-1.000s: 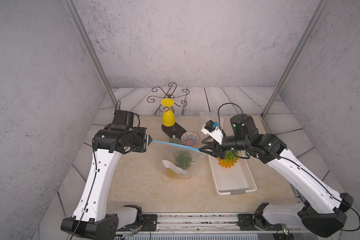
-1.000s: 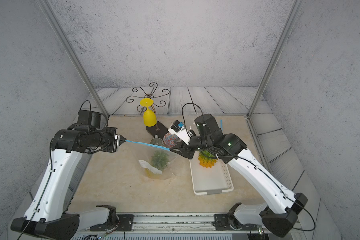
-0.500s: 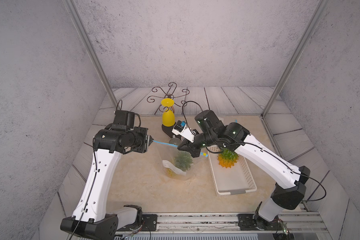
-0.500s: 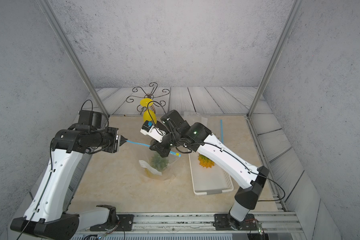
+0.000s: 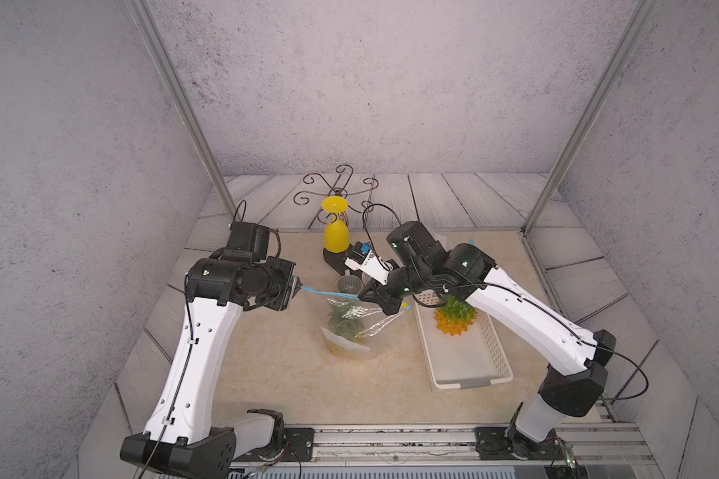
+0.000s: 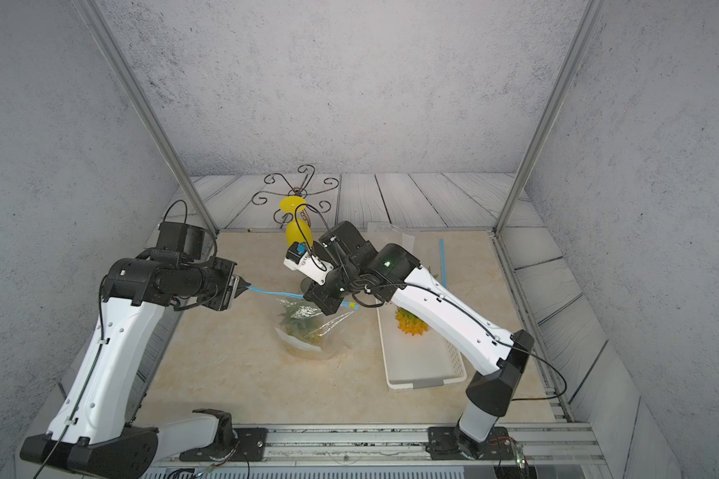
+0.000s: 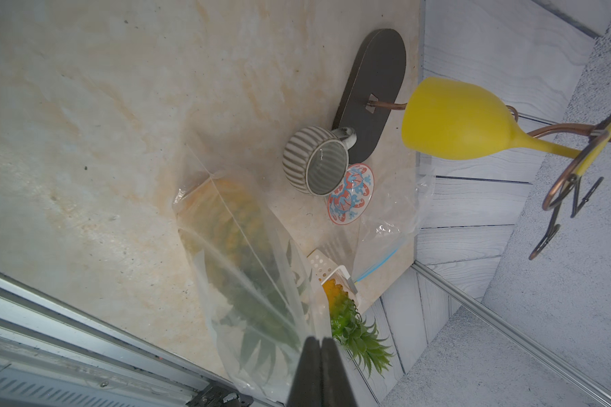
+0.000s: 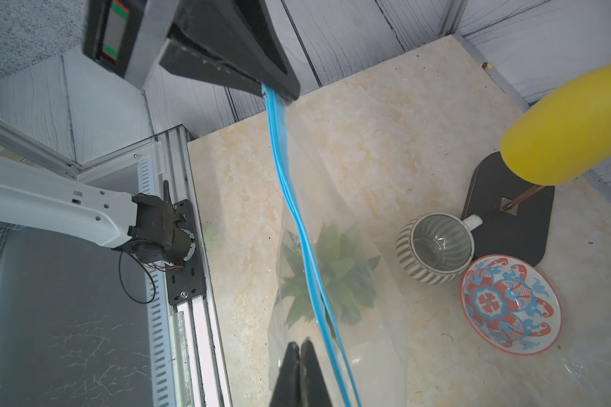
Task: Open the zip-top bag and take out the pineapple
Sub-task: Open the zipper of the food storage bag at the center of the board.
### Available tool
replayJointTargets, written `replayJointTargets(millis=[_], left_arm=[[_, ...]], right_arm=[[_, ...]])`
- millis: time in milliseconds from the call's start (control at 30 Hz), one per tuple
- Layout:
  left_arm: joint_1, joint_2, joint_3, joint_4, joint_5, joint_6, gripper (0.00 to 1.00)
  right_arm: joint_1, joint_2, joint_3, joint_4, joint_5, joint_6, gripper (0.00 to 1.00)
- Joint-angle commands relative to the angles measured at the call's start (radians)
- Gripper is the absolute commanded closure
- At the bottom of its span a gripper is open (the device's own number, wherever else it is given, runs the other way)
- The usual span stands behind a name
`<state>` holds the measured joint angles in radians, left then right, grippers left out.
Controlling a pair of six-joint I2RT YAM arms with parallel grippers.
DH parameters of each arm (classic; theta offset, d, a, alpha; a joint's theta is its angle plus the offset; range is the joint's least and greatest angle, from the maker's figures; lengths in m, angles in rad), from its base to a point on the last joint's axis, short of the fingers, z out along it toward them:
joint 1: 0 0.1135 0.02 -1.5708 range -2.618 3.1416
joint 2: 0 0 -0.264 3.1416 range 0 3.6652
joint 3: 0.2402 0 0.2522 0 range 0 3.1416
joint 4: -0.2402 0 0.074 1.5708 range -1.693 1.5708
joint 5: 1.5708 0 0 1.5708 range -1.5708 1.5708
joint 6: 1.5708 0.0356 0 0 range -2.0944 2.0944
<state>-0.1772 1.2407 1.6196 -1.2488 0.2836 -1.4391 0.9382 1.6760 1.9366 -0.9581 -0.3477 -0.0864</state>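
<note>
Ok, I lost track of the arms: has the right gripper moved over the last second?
Yes. In both top views the right gripper has shifted away from the white tray and is now over the middle of the zip-top bag.

Robotics lab test cell: a left arm (image 5: pixel 200 344) and a right arm (image 5: pixel 528 319) are seen bolted to an aluminium rail (image 5: pixel 391 439). A marble-print tabletop (image 5: pixel 266 373) is enclosed by grey backdrop panels (image 5: pixel 370 83) and metal corner posts (image 5: pixel 175 103).
</note>
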Motion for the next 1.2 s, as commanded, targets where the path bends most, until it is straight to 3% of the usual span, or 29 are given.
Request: replayJointTargets(millis=[0, 100, 233, 300, 467, 600, 833, 1167], left_arm=[[-0.005, -0.028, 0.000, 0.002, -0.006, 0.029, 0.98], [-0.005, -0.037, -0.021, 0.010, 0.002, 0.023, 0.91], [-0.005, -0.040, -0.039, 0.013, 0.020, 0.019, 0.71], [-0.005, -0.041, -0.061, 0.031, 0.043, 0.017, 0.66], [-0.016, -0.066, -0.126, 0.057, 0.066, -0.002, 0.66], [-0.021, -0.092, -0.149, 0.039, 0.049, 0.002, 0.79], [-0.027, -0.128, -0.198, 0.062, 0.041, 0.023, 0.81], [-0.031, -0.127, -0.191, 0.047, 0.019, 0.061, 0.91]], right_arm=[[0.008, 0.036, 0.001, -0.015, 0.008, -0.004, 0.97], [0.012, 0.034, -0.007, -0.001, 0.024, -0.010, 0.97], [0.012, 0.052, 0.003, -0.008, 0.047, -0.029, 0.96], [0.013, 0.058, 0.002, 0.002, 0.062, -0.037, 0.94], [0.012, 0.076, 0.000, 0.044, 0.105, -0.053, 0.82], [0.013, 0.057, -0.014, 0.102, 0.124, -0.061, 0.66], [0.014, 0.049, -0.022, 0.119, 0.078, -0.064, 0.68], [0.016, 0.076, 0.011, 0.068, 0.031, -0.086, 0.71]])
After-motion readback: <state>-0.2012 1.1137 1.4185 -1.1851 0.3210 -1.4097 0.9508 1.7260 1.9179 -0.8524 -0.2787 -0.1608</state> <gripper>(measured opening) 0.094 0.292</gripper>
